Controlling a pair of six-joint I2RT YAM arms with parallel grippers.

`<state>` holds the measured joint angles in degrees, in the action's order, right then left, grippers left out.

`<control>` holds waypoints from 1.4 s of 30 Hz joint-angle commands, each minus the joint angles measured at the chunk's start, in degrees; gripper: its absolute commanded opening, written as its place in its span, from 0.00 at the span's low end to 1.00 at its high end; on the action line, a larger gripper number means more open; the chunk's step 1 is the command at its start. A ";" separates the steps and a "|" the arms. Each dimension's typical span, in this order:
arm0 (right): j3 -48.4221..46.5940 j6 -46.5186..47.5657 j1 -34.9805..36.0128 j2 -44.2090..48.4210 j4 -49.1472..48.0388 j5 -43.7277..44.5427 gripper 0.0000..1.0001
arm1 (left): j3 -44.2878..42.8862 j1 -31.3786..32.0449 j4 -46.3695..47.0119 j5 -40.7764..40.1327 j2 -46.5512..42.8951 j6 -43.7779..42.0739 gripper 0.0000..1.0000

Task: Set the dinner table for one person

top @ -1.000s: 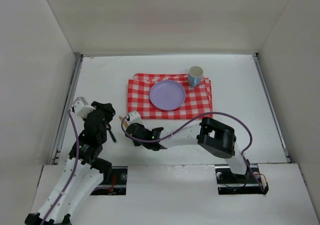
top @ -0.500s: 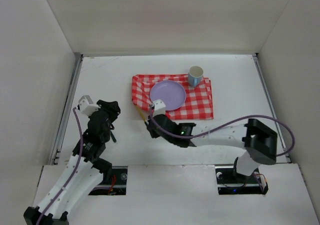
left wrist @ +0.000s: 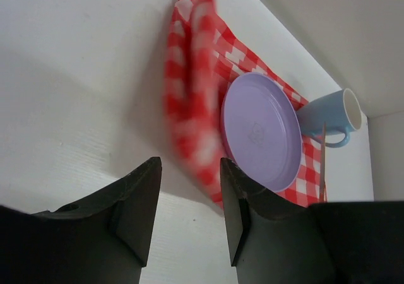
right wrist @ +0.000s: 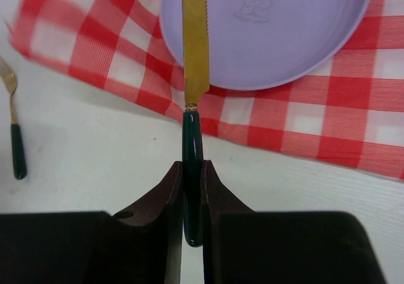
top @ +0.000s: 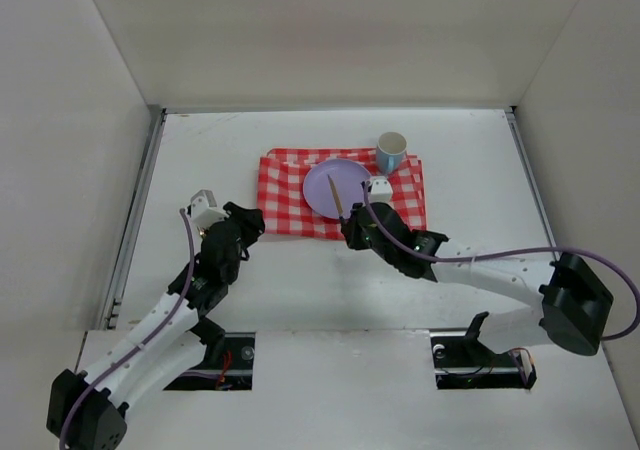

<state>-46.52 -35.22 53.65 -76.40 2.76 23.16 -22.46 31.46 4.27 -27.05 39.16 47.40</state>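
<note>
Smooth white flat dinner table spreads under my arms. Red-white checkered cloth lies toward its far edge, with a round lilac plate bearing a faint bear print. My right gripper clamps the dark-green handle of a gold serrated knife; my left gripper is spread, released.

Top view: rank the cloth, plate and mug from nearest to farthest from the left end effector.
1. Checkered cloth, just right of the left end effector.
2. Purple plate, on the cloth's middle.
3. Blue mug, cloth's far right corner.
</note>
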 commanded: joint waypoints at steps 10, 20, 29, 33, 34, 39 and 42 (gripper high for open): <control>-2.96 5.25 -13.25 -3.13 2.33 -0.39 0.05 | 0.04 0.75 4.78 -0.29 2.67 -0.02 0.40; -3.40 9.29 -18.09 -9.55 2.51 -2.77 0.06 | 1.36 1.10 4.60 0.59 6.11 -0.55 0.40; -6.38 10.70 -20.73 -14.91 4.09 -2.85 0.06 | 1.63 0.83 5.39 0.77 6.98 -0.55 0.40; -8.93 11.75 -20.91 -18.34 4.44 -2.77 0.06 | 1.36 0.83 5.13 0.59 7.16 -0.64 0.40; -9.46 11.76 -20.82 -18.87 4.62 -2.42 0.06 | 1.71 0.84 5.22 0.42 7.07 -0.73 0.40; -11.66 12.02 -20.74 -20.54 4.79 -1.80 0.06 | 2.07 0.13 4.08 0.42 6.46 -0.73 0.40; -12.10 11.76 -20.73 -20.98 5.49 -0.84 0.18 | 1.89 -0.13 3.55 0.77 6.37 -0.73 0.40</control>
<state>-56.05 -24.08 32.95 -97.23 7.99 20.60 -20.97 31.79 7.46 -26.11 46.37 47.37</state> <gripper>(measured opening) 0.177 0.400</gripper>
